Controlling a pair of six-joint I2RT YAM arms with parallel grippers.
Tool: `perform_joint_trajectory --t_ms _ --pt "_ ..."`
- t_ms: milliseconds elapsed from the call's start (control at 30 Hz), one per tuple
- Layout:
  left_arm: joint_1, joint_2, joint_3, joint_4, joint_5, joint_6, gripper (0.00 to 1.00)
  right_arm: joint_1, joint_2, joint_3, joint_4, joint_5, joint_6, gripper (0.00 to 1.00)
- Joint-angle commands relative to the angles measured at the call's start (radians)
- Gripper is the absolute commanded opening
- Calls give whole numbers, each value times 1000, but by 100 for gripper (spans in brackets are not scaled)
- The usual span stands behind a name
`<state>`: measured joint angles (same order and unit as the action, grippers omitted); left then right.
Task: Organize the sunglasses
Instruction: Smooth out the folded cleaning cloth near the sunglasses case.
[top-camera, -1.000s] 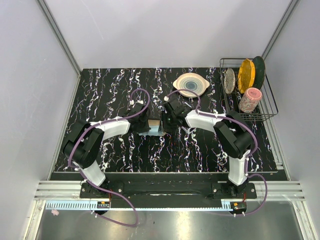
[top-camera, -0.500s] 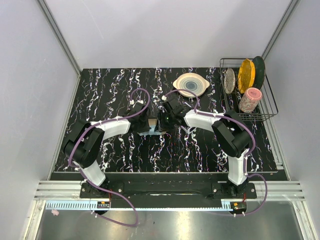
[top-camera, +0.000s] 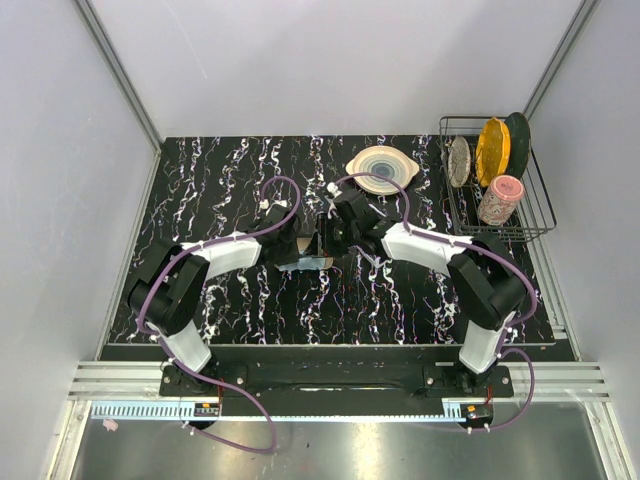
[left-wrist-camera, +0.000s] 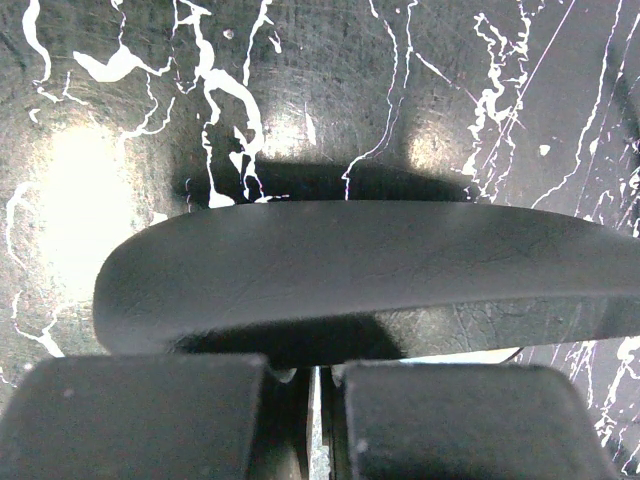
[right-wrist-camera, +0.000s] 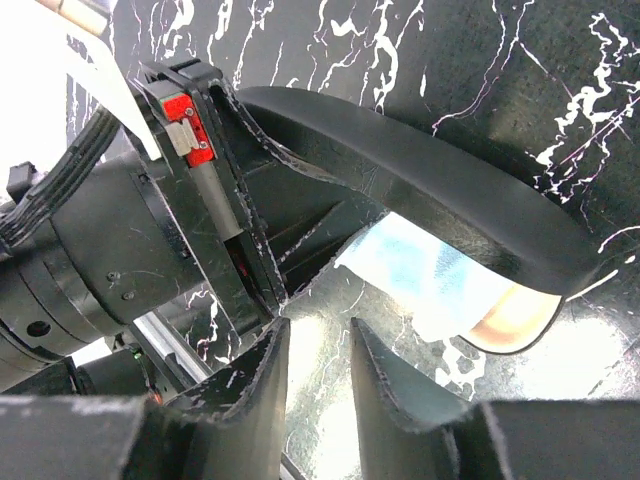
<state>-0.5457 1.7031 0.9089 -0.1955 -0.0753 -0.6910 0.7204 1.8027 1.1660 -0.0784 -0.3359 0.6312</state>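
Observation:
The black case (top-camera: 308, 262) lies mid-table with its lid (left-wrist-camera: 350, 260) standing open. A light blue cloth (right-wrist-camera: 430, 270) and a bit of tan lining (right-wrist-camera: 512, 322) show inside. The sunglasses are hidden in every view. My left gripper (top-camera: 292, 252) is at the case's left end, and its fingers (left-wrist-camera: 150, 420) are closed on the case's thin edge. My right gripper (top-camera: 335, 238) hovers just right of the case. Its fingers (right-wrist-camera: 255, 400) are slightly apart and empty above bare table, in front of the case's opening.
A round striped plate (top-camera: 382, 168) sits behind the case. A wire dish rack (top-camera: 545, 215) at the back right holds plates and a pink cup (top-camera: 500, 200). The table's raised walls run along the left and right edges.
The case lid has stayed open. My right gripper has risen and its elbow has swung right. The left gripper has stayed at the case's end.

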Motion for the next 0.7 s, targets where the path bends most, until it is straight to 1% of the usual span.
perform_joint_trajectory --t_ms 0,67,167,400,567,667 --pt "-5 90 -35 -74 -1 -2 0 8 -14 18 10 5 -11 35" --pt "-7 90 -34 -74 -3 -4 0 8 20 35 -3 26 -25 31" --pt "-7 90 -33 -78 -6 -1 0 8 61 75 -32 72 -54 28" --pt "-7 92 -30 -84 -6 1 0 17 150 156 -115 153 -114 23" --pt "-7 93 -27 -87 -9 1 0 33 164 158 -162 219 -139 22" --pt "-7 96 -27 -90 -9 1 0 39 153 138 -188 259 -151 26"
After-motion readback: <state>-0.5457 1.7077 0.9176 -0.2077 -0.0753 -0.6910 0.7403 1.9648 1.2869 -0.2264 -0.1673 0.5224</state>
